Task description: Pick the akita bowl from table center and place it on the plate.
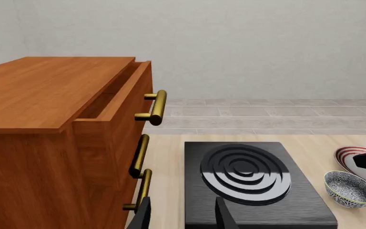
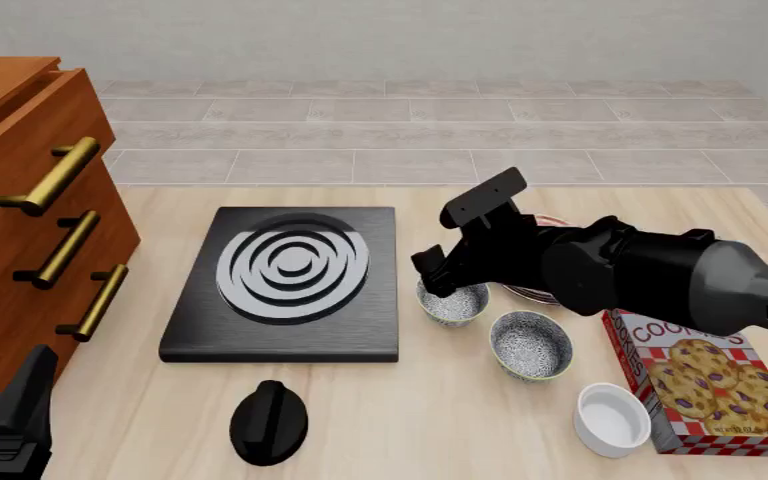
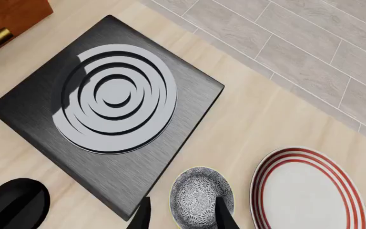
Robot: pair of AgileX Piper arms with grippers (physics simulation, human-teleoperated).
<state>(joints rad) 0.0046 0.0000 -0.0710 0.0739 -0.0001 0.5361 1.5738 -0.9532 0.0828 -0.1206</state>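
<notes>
The akita bowl [image 2: 452,303] [image 3: 201,194] [image 1: 350,188] is small, grey-white and speckled, and stands upright on the table just right of the stove. My right gripper [image 2: 443,274] [image 3: 183,217] hovers open close above it. One finger is over the bowl's inside and the other is outside its rim on the stove side. The red-striped white plate [image 3: 310,191] [image 1: 350,155] lies just beyond the bowl; in the front view only a sliver of the plate [image 2: 532,294] shows under the right arm. My left gripper [image 1: 183,220] [image 2: 17,405] is open and empty at the table's near left.
A black stove plate [image 2: 291,280] sits left of centre, with a black knob [image 2: 268,420] in front of it. A wooden drawer cabinet [image 2: 24,220] stands at far left. A wider speckled bowl [image 2: 531,345], a white bowl [image 2: 612,418] and a cookie box [image 2: 698,385] lie near right.
</notes>
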